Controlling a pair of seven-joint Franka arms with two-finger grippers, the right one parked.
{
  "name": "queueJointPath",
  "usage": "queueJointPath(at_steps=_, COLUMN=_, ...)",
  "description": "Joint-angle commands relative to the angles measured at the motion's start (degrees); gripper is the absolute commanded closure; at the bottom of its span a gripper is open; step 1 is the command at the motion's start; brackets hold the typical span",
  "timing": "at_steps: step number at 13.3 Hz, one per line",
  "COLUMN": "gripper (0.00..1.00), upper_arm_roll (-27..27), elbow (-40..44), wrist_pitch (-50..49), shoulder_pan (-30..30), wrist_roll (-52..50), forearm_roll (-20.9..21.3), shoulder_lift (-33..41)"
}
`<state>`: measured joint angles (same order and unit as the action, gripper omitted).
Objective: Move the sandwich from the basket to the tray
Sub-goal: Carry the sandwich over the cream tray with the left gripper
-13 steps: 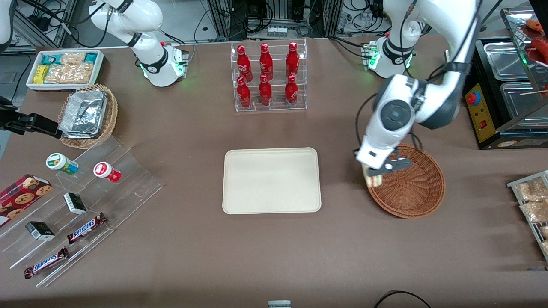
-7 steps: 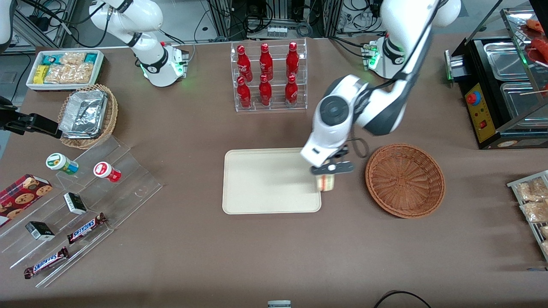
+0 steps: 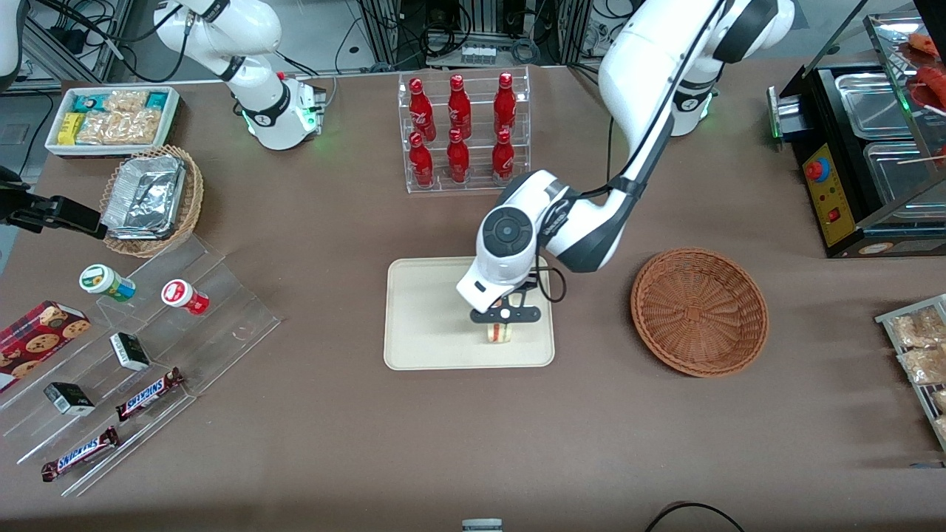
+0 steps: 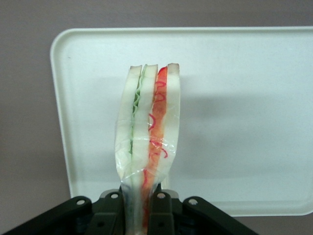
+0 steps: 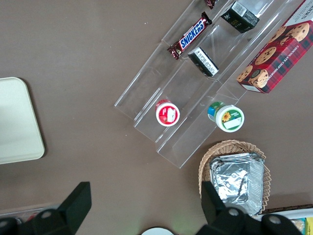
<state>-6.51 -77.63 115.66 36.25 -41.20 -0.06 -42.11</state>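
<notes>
- The table (image 3: 355,458) is the biggest thing under me, brown and matte, with my arm reaching out over its middle.
- The tray (image 3: 429,310) lies flat at the table's centre, cream-beige with rounded corners and a low rim; my wrist camera sees it (image 4: 254,98) as a pale sheet filling most of the background.
- The basket (image 3: 699,311) sits well apart from the tray off to my left, reddish-brown wicker, with nothing in it.
- My gripper (image 3: 505,316) hangs above the tray, over the part nearer the front camera; its two fingers are closed tight on the sandwich (image 3: 499,332), which hangs below them over the tray's surface.
- The front view shows the sandwich only as a small pale block with a red streak under my fingers; I cannot tell from it whether the sandwich touches the tray.
- The wrist view gives the detail: the sandwich (image 4: 149,142) is three slices of white bread on edge, green filling in one gap, red in the other, wrapped in clear film and pinched at its narrow end between my black fingers (image 4: 110,215).
</notes>
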Motion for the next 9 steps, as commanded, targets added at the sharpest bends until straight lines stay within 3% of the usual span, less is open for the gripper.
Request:
queueJointPath(at_steps=1, gripper=1.0, upper_arm_roll=-0.1, elbow=5.6, wrist_pitch=-1.7, shoulder_pan=1.3, wrist_roll=-0.5, forearm_roll=-0.6, shoulder_lift=-4.6)
queueJointPath(at_steps=9, gripper=1.0, upper_arm_roll=0.1, elbow=6.3, wrist_pitch=1.8, shoulder_pan=2.1, wrist_roll=-1.4, forearm_roll=0.3, shoulder_lift=-8.3)
